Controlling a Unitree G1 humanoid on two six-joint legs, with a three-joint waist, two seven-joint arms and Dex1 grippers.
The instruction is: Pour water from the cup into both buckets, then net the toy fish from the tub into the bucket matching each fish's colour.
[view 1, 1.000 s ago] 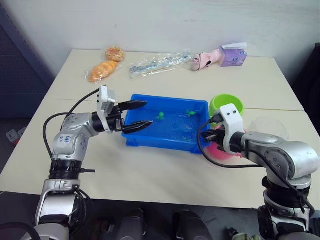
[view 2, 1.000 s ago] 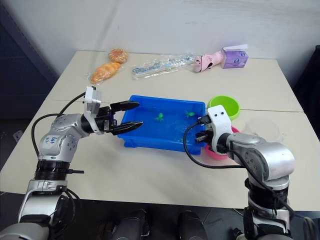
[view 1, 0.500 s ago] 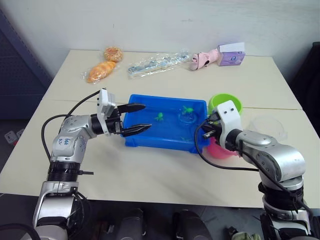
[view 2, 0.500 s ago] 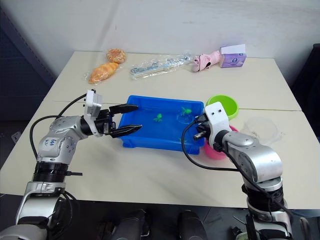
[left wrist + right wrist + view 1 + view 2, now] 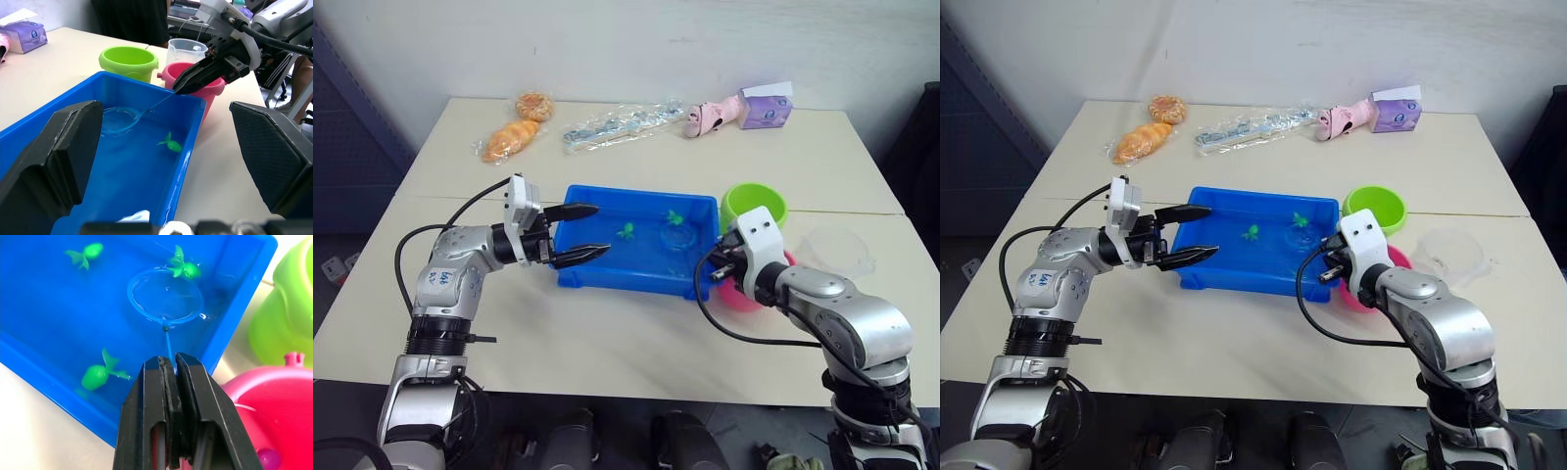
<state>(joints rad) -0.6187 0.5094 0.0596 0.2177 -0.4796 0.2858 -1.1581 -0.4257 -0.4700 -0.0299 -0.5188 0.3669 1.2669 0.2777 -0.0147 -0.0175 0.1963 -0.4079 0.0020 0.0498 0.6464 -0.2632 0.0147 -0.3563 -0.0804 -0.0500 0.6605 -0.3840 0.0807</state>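
Currently the net (image 5: 165, 296) handle is pinched by the right gripper (image 5: 171, 369), hoop dipped in the tub (image 5: 607, 272) just ahead of its fingertips. Three green fish (image 5: 101, 375) are left unnetted. The left gripper (image 5: 576, 233) is spread, empty, at the tub's rim.

Your beige table (image 5: 607, 333) carries the blue tub (image 5: 607, 269); right of it, green bucket (image 5: 754, 203), pink bucket (image 5: 744, 294), clear cup (image 5: 842, 250).
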